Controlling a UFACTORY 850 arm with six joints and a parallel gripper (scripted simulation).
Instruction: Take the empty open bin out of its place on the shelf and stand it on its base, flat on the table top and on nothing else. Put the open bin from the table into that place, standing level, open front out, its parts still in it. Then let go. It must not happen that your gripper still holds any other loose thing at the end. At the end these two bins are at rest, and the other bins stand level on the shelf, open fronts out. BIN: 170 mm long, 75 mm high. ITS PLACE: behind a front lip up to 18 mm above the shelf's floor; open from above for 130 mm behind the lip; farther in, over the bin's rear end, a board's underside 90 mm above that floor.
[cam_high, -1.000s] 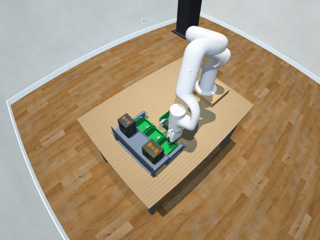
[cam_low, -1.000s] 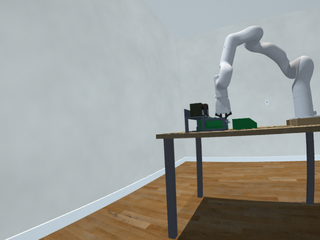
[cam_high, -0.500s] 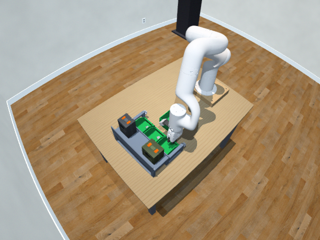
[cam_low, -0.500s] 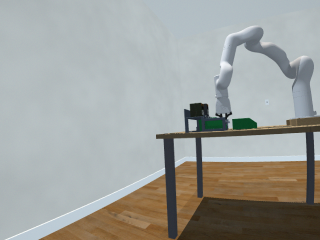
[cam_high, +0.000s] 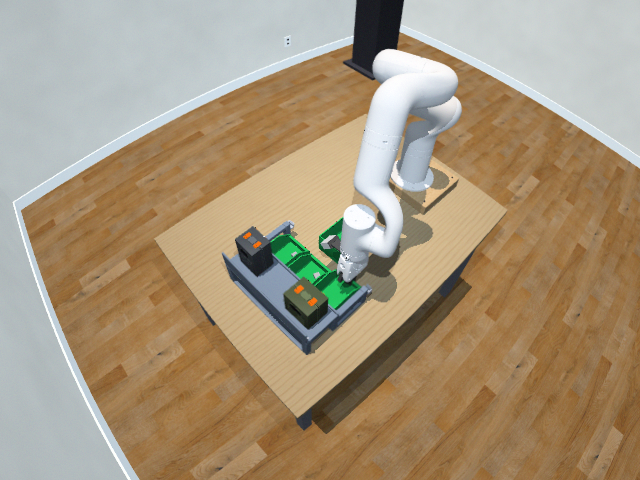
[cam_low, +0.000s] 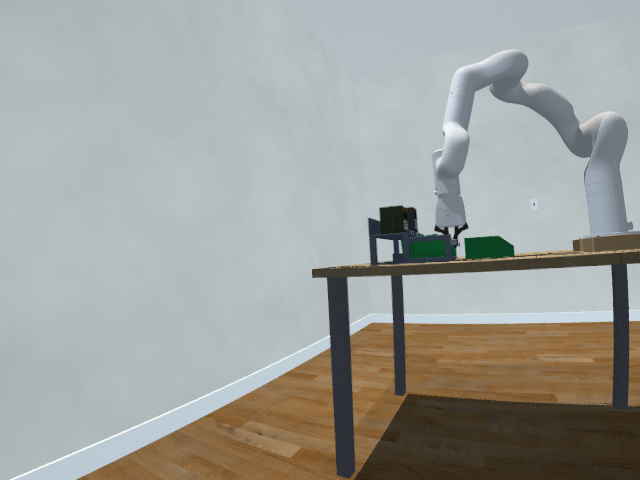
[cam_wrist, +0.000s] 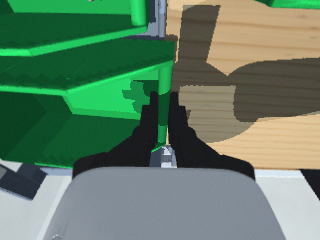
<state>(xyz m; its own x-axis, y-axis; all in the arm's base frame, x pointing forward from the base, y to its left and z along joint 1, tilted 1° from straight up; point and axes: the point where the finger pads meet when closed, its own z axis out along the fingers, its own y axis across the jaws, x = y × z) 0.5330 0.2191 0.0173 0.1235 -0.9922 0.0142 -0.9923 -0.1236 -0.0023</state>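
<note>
The empty green bin (cam_high: 338, 294) (cam_wrist: 100, 103) is in the end place of the grey shelf (cam_high: 273, 281) (cam_low: 405, 250). My gripper (cam_high: 345, 281) (cam_low: 455, 241) (cam_wrist: 163, 103) points down and is shut on this bin's front wall, one finger inside and one outside. In the wrist view this bin's front stands a little farther out than its neighbour's. Whether its base is off the shelf floor is hidden. The other open bin (cam_high: 326, 236) (cam_low: 488, 248) stands on the table in front of the shelf, with a grey part and a dark part in it, partly hidden by the arm.
Two more green bins (cam_high: 283, 248) (cam_high: 306, 264), each with a small light part, sit beside the held bin on the shelf. A black case (cam_high: 254, 253) and an olive case (cam_high: 306, 304) stand on the upper board. The shelf's end rail (cam_high: 353, 308) runs close beside the held bin.
</note>
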